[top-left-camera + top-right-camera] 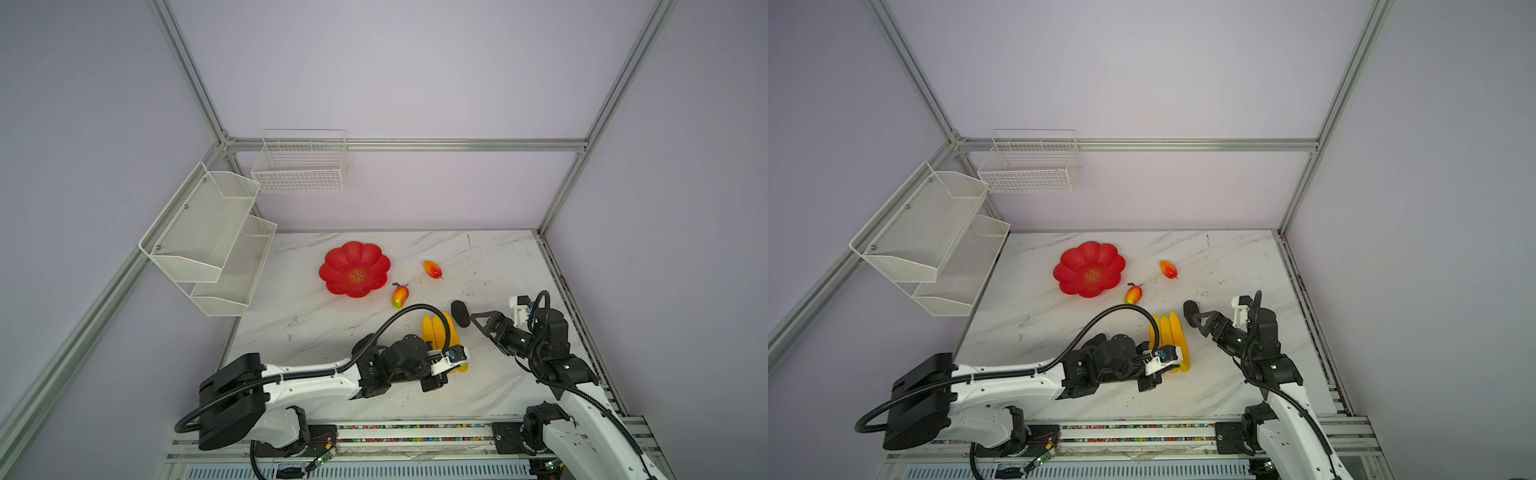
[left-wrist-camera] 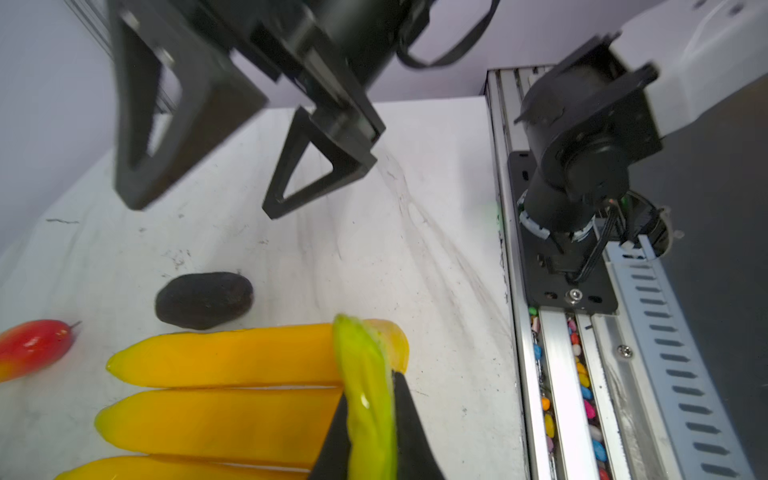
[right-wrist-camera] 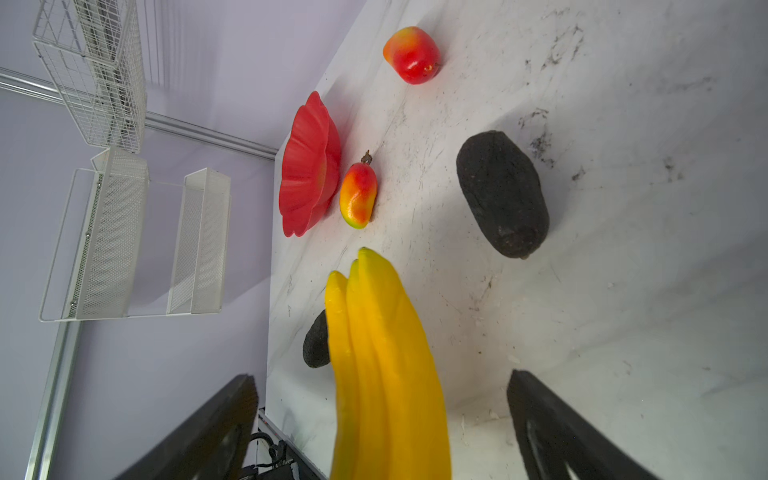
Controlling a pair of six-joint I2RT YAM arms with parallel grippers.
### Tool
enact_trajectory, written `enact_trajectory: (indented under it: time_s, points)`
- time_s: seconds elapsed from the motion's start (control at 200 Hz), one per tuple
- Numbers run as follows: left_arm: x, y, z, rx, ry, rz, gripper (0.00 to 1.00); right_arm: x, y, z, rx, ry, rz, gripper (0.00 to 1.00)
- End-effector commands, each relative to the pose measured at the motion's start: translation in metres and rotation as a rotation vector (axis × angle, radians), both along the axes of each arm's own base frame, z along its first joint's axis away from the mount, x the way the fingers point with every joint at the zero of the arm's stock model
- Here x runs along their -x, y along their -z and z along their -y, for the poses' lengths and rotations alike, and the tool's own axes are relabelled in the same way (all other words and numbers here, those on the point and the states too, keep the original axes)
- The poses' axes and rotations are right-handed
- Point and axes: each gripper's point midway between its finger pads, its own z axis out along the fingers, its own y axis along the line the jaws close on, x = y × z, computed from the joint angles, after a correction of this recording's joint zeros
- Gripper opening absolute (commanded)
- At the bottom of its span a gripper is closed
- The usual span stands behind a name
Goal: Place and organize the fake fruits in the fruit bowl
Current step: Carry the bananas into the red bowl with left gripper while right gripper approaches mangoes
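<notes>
My left gripper (image 2: 370, 415) is shut on the green stem (image 2: 365, 374) of the yellow banana bunch (image 1: 435, 332), near the table's front middle; in both top views its wrist hides the jaws. The right gripper (image 1: 473, 319) is open and holds nothing, its tips right beside a black avocado (image 1: 459, 313). In the right wrist view a second avocado (image 3: 316, 343) peeks out behind the bananas (image 3: 386, 353). Two mangoes (image 1: 432, 269) (image 1: 400, 296) lie right of the empty red fruit bowl (image 1: 354, 269).
White wire baskets hang on the left wall (image 1: 208, 241) and the back wall (image 1: 299, 166). An aluminium rail (image 1: 415, 432) with coloured bits runs along the table's front edge, where both arm bases sit. A frame post (image 1: 557, 270) borders the right edge.
</notes>
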Motion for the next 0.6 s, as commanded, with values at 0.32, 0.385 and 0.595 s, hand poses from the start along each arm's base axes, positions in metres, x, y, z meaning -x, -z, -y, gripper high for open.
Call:
enact_trajectory:
  time_s: [0.32, 0.385, 0.595]
  points:
    - [-0.172, -0.101, -0.126, 0.122, -0.577, 0.130, 0.06, -0.092, -0.124, -0.044, -0.035, -0.108, 0.379, 0.97]
    - [-0.203, -0.106, -0.145, 0.139, -0.669, 0.126, 0.06, -0.102, -0.135, -0.068, -0.001, -0.112, 0.427, 0.97]
    - [-0.294, -0.076, -0.186, 0.101, -0.839, 0.031, 0.06, -0.122, -0.118, -0.153, 0.091, -0.298, 0.499, 0.97]
